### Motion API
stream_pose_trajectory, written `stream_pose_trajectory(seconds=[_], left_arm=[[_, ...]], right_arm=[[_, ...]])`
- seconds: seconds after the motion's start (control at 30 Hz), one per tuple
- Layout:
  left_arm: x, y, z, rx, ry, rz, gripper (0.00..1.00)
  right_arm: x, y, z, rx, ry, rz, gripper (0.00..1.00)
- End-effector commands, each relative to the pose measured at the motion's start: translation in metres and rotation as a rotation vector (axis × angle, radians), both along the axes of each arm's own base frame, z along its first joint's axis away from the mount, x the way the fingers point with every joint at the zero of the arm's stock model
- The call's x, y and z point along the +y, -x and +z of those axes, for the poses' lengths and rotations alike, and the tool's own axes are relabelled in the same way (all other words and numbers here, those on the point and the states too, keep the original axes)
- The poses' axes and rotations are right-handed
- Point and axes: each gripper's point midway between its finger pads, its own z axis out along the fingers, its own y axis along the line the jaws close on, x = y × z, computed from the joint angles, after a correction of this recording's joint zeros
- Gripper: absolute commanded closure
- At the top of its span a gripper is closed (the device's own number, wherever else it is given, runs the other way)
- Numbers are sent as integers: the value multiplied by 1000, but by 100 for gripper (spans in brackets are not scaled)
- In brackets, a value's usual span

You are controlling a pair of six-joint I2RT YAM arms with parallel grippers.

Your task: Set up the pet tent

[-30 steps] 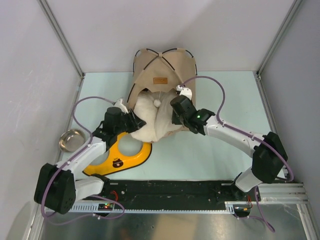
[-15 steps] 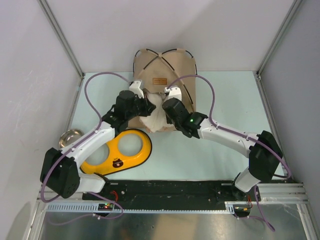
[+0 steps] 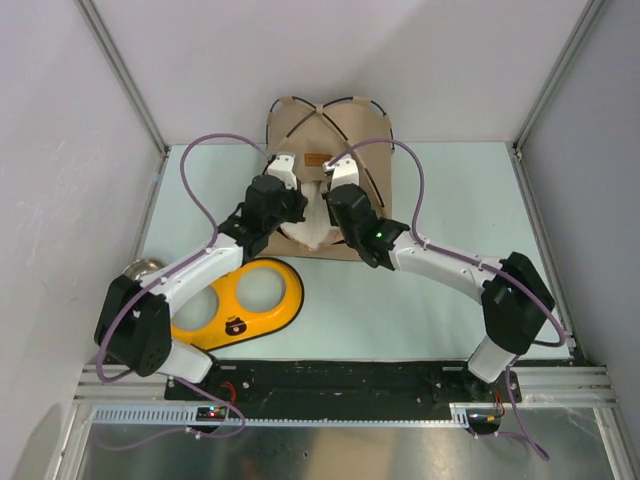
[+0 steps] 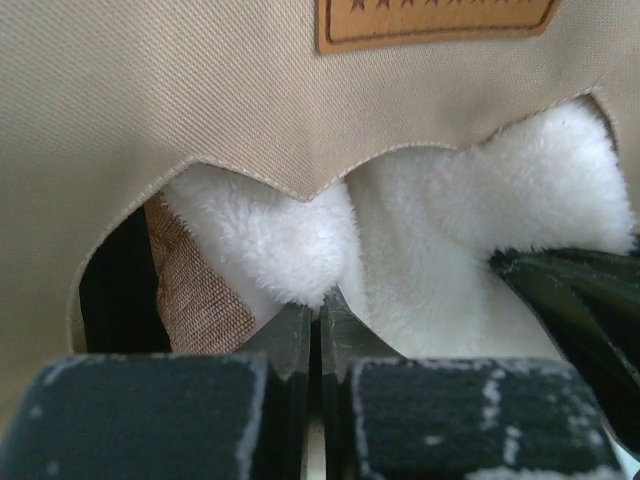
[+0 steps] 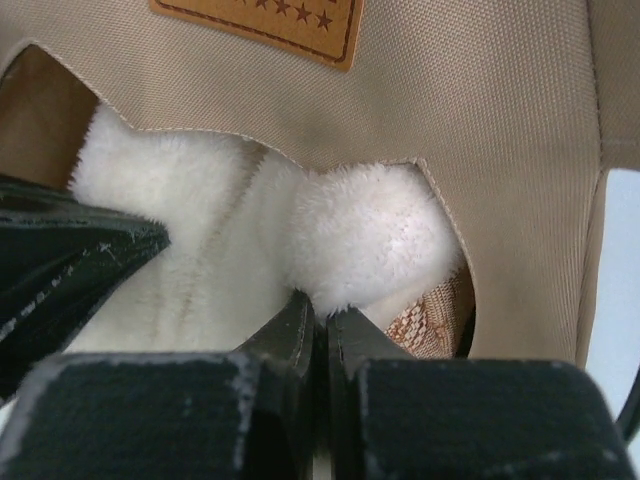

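The tan pet tent (image 3: pixel 330 115) stands at the table's far edge, with thin black poles and a brown label (image 3: pixel 318 158). The cream fluffy pillow (image 3: pixel 308 218) sits in its opening, mostly under the fabric. My left gripper (image 3: pixel 290 208) is shut on the pillow's left corner (image 4: pixel 290 250), right at the tent's opening edge (image 4: pixel 200 90). My right gripper (image 3: pixel 328 205) is shut on the pillow's right corner (image 5: pixel 370 240), under the tent front (image 5: pixel 480 110). The dark inner floor (image 4: pixel 110 290) shows at the left. I cannot tell the pom-pom apart from the pillow.
A yellow double-bowl feeder (image 3: pixel 240 305) lies at the near left, beside my left arm. A steel bowl (image 3: pixel 140 268) peeks out at the left wall. Grey walls close in the table at left, right and back. A black rail (image 3: pixel 350 380) runs along the near edge.
Both grippers have moved away from me with the pillow, carrying it from in front of the tent into the opening. The steel bowl is now mostly hidden by my left arm.
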Motion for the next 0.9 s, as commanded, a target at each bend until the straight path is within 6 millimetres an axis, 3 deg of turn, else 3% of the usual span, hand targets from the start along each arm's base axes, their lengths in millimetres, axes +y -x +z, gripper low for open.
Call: stream_pose_trajectory(seconds=[0.0,0.27,0.4,0.63,0.87], left_arm=[[-17,-15,23,-154,43,17,100],[-9,-42,16,-251,-5,113,100],[-8,-53,17,-315,0,140,100],[-13,-65,21,-393,6,153,100],[-1,-57,-6,-344,-27,220,100]], right_arm=[[26,-18,26,-125,-91,61,100],[31,-24,-18,-113,13,25,100],[24,-25,-40,-112,85,-58,100],[1,-28,-58,-117,155,-191,100],[-26,-44,-66,-89,166,-256,100]])
